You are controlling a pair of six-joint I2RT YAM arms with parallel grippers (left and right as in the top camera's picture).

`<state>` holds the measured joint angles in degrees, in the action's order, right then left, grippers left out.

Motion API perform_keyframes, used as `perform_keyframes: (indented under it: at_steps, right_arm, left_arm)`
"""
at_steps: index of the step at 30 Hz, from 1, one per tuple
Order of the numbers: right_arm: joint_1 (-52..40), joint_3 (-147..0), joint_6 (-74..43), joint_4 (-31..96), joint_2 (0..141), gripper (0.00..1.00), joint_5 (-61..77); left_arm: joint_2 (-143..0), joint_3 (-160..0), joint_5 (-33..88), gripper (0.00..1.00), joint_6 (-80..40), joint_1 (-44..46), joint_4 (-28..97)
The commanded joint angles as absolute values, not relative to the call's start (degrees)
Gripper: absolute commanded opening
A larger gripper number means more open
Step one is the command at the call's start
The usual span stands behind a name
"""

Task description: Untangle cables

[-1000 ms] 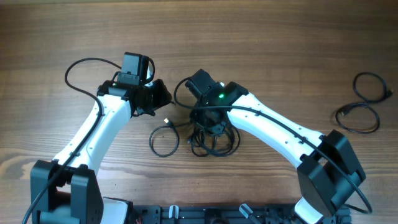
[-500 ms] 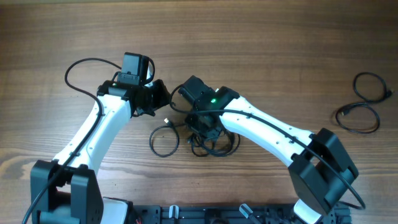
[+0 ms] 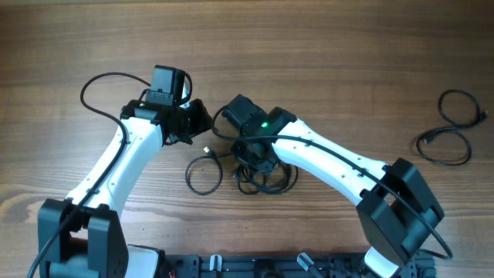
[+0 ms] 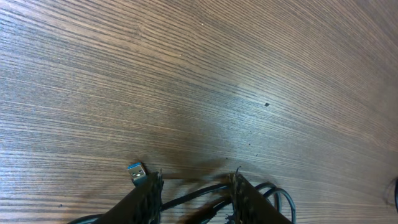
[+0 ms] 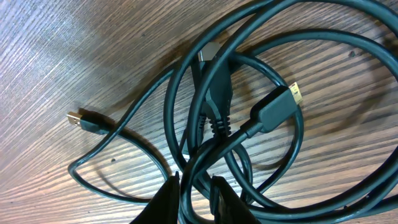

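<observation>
The cables (image 3: 266,179) lie as a tangled black bundle at mid-table, with one loop (image 3: 204,174) spread out to its left. My right gripper (image 3: 255,161) is down on the bundle. In the right wrist view its fingers are part open around a cable strand (image 5: 199,171). Ahead of them lie a gold-tipped plug (image 5: 292,94) and a small gold plug (image 5: 76,118). My left gripper (image 3: 202,130) stands open left of the bundle. In the left wrist view, cable strands (image 4: 196,191) run under the gap, and a blue USB plug (image 4: 137,173) lies by its left finger (image 4: 149,196).
A separate black cable (image 3: 451,135) lies in loose loops near the table's far right edge. The left arm's own thick wire (image 3: 96,89) arcs out at the upper left. The wooden table (image 3: 324,46) shows bare at the back.
My right gripper came down slightly over the bundle and its jaws closed in round a strand. The left arm has not moved.
</observation>
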<state>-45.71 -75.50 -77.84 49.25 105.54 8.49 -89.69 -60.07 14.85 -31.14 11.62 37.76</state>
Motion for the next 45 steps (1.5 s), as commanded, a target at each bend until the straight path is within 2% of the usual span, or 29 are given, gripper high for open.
perform_keyframes:
  at_steps: [1, 22, 29, 31, 35, 36, 39, 40, 43, 45]
  right_arm:
    - [-45.9, -75.2, -78.4, 49.0, 106.7, 0.19, 7.2]
    - [-46.2, -75.2, -78.2, 48.0, 108.0, 0.18, 6.0]
    - [-46.3, -75.2, -78.2, 48.0, 108.3, 0.13, 6.8]
    - [-46.3, -75.2, -78.1, 48.0, 108.3, 0.04, 6.9]
    - [-45.8, -75.3, -74.9, 47.8, 108.1, 0.04, 6.8]
    - [-45.1, -75.3, -72.8, 47.8, 107.5, 0.04, 7.0]
    - [-42.4, -75.3, -61.6, 45.8, 104.6, 0.04, 11.0]
    - [-41.5, -75.3, -59.4, 45.0, 103.5, 0.04, 12.5]
    - [-38.9, -75.3, -52.6, 41.1, 99.7, 0.04, 15.8]
    - [-37.6, -75.3, -50.1, 38.9, 98.1, 0.04, 17.0]
  left_arm:
    - [-89.8, -60.3, 14.9, 0.39, -30.2, 11.3, 37.8]
    - [-89.8, -60.3, 14.9, 0.39, -30.2, 11.3, 38.0]
    - [-89.8, -60.3, 14.9, 0.39, -30.2, 11.3, 38.0]
    - [-89.8, -60.3, 14.9, 0.39, -30.2, 11.3, 38.0]
    - [-89.8, -60.3, 15.1, 0.38, -29.7, 11.3, 38.2]
    - [-89.6, -60.4, 17.0, 0.39, -27.4, 11.3, 38.1]
    - [-89.0, -60.4, 29.9, 0.50, -24.6, 9.8, 37.8]
    - [-89.0, -60.4, 33.1, 0.50, -24.6, 9.3, 38.0]
    - [-89.0, -60.4, 46.7, 0.48, -24.6, 6.8, 38.0]
    - [-89.0, -60.4, 53.0, 0.40, -24.9, 4.8, 38.3]
